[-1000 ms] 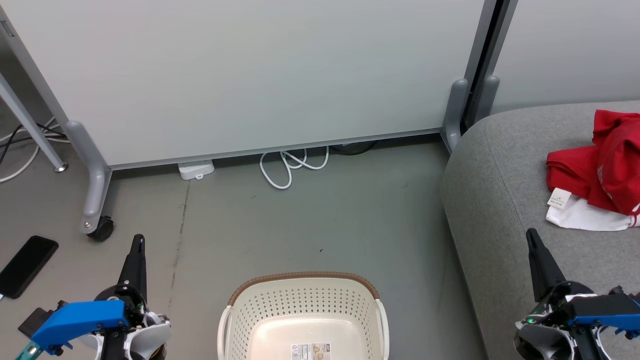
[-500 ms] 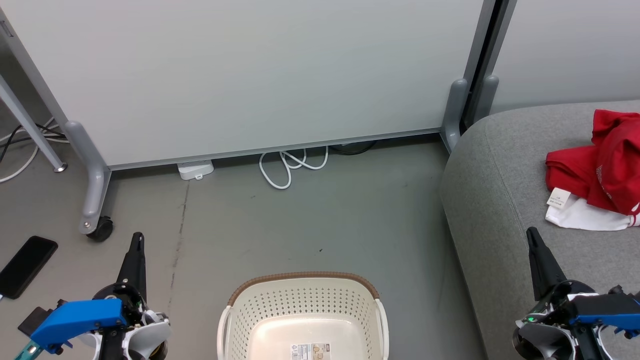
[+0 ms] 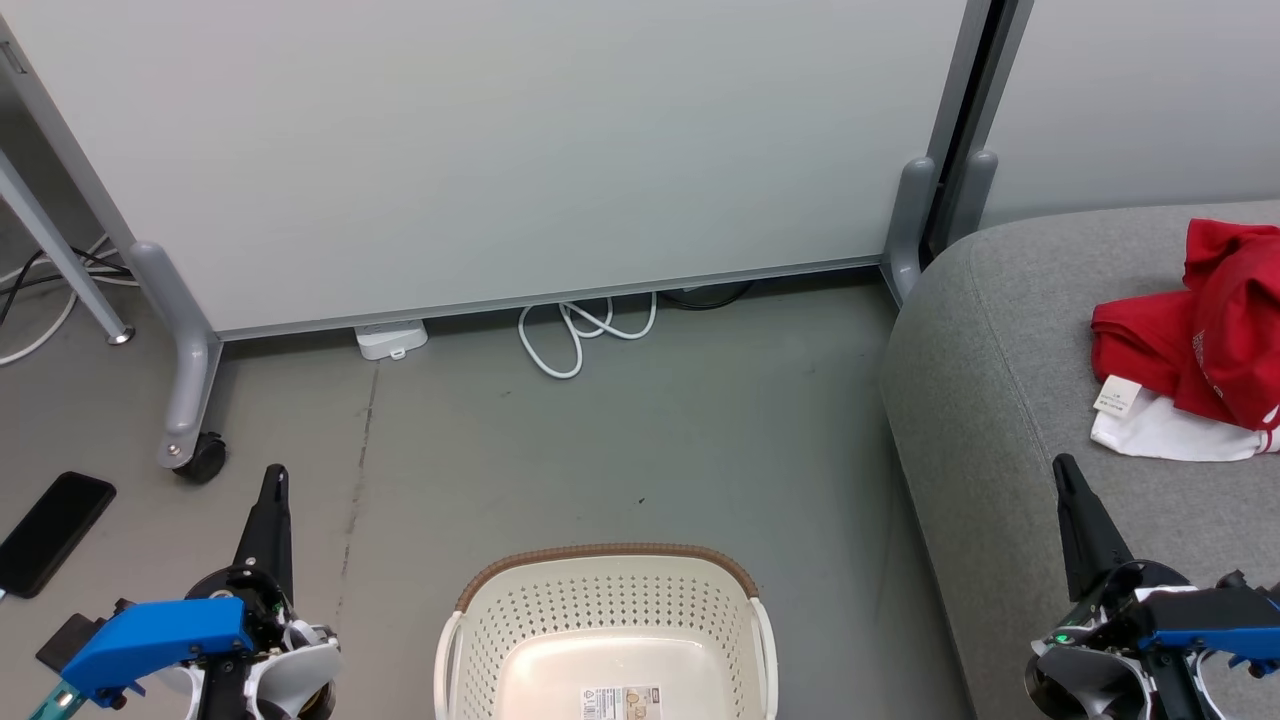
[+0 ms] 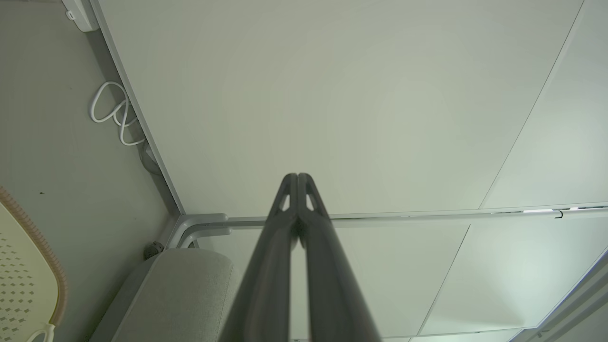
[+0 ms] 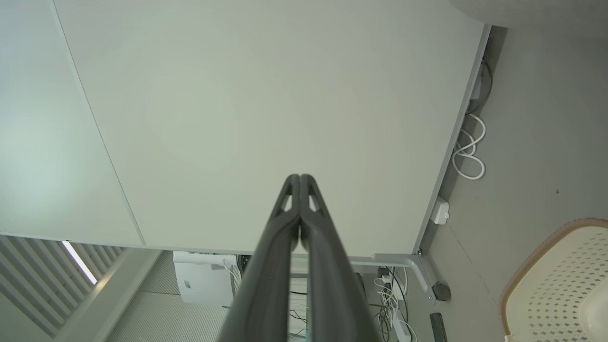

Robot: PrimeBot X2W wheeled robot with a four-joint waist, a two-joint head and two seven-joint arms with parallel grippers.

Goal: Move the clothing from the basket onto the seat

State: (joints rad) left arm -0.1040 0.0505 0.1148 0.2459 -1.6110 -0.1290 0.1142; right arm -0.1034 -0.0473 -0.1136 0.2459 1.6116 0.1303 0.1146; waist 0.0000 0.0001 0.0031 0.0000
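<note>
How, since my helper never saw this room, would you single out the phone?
Start at the grey floor left of the cream basket. Nearer, left of the partition's castor, lies the phone, a flat black slab, unlike the upright grey leg.

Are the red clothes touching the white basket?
Apart. The head view shows the clothing lying on the seat, with bare floor between it and the basket.
</note>
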